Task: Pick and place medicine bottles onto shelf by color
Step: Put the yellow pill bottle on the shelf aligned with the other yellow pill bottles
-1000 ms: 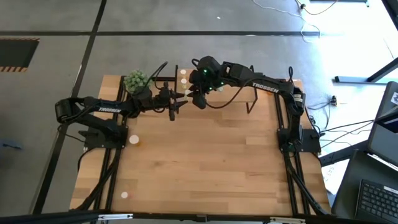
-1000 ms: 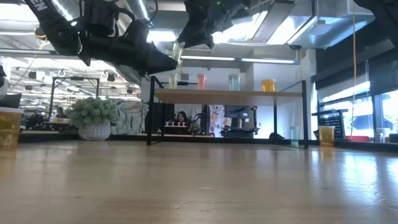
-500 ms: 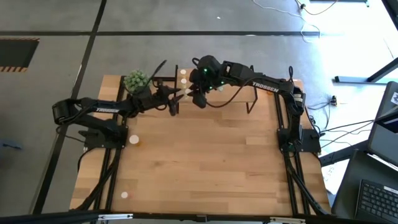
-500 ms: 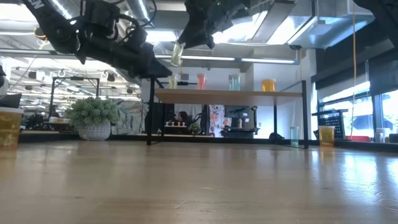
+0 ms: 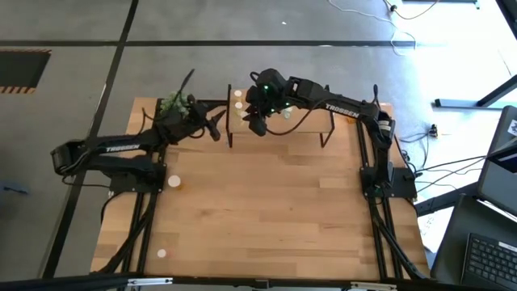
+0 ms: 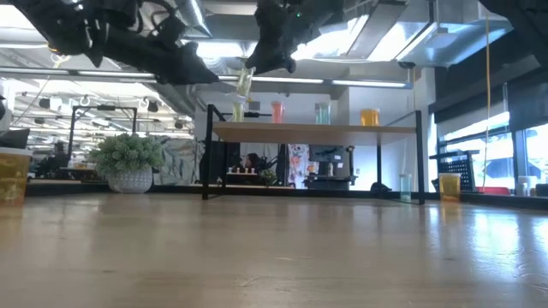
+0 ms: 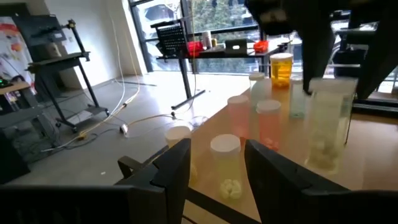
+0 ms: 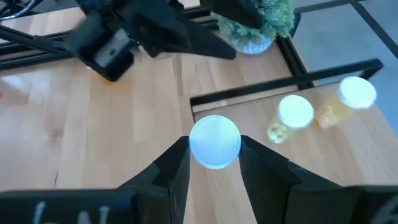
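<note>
The shelf [image 5: 279, 121] stands at the table's far side with yellowish [image 6: 238, 111], pink [image 6: 276, 111], green [image 6: 322, 113] and orange [image 6: 369, 116] medicine bottles upright on its board. My right gripper [image 5: 257, 123] hovers above the shelf's left end, shut on a yellowish bottle [image 6: 244, 83]. My left gripper [image 5: 215, 129] is just left of the shelf, level and open, with nothing between its fingers [image 7: 180, 168]. Past them, two yellowish bottles [image 7: 225, 165] stand on the board. My right gripper pinches the yellowish bottle between its two fingers at its upper end, just below the white cap [image 8: 214, 142]. The fingers slant down from the table's right. The bottle hangs tilted below them [image 6: 244, 83], clear of the shelf board.
A green plant ball in a white pot [image 5: 179, 105] sits left of the shelf, close behind my left gripper. An orange bottle [image 5: 173, 182] and a white-capped one [image 5: 161, 253] stand on the table's left side. The table's middle and near part lie bare.
My left gripper has drawn back from the right gripper toward the table's left edge, risen and tipped up to level, its fingers staying apart. The yellowish bottle stays in my right gripper above the shelf's left end.
</note>
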Available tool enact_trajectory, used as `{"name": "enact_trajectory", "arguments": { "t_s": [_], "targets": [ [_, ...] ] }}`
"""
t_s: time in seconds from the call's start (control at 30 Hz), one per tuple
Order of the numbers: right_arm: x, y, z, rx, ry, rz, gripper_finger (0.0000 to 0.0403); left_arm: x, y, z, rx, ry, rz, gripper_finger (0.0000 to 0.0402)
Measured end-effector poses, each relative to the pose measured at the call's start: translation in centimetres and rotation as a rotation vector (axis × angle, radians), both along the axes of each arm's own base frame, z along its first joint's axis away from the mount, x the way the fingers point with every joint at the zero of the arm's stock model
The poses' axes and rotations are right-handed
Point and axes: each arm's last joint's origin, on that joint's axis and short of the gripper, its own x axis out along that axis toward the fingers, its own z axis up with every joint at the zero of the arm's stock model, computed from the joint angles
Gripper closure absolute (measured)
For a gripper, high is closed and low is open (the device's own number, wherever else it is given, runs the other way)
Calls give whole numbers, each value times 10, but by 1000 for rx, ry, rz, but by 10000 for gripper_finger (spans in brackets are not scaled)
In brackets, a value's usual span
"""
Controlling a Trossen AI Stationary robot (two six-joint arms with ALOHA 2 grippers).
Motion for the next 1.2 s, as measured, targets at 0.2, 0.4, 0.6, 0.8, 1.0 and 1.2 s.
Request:
{"name": "enact_trajectory", "arguments": {
  "t_s": [0.2, 0.4, 0.6, 0.8, 1.0, 1.2],
  "targets": [
    [13, -4, -19, 16, 14, 14, 269, -12, -6, 10, 10, -18, -1, 255],
    [19, -6, -29, 11, 28, 23, 269, -18, -10, 15, 12, -30, 0, 255],
    [29, -10, -47, 5, 47, 35, 269, -19, -10, 14, 2, -22, 2, 255],
    [30, -11, -48, -8, 43, 30, 269, -19, -10, 14, 0, -24, 2, 255],
    [30, -11, -46, -33, 48, 31, 269, -19, -10, 14, 0, -24, 2, 255],
    [30, -11, -47, -34, 55, 24, 269, -19, -10, 14, 0, -23, 2, 255]
  ]
}}
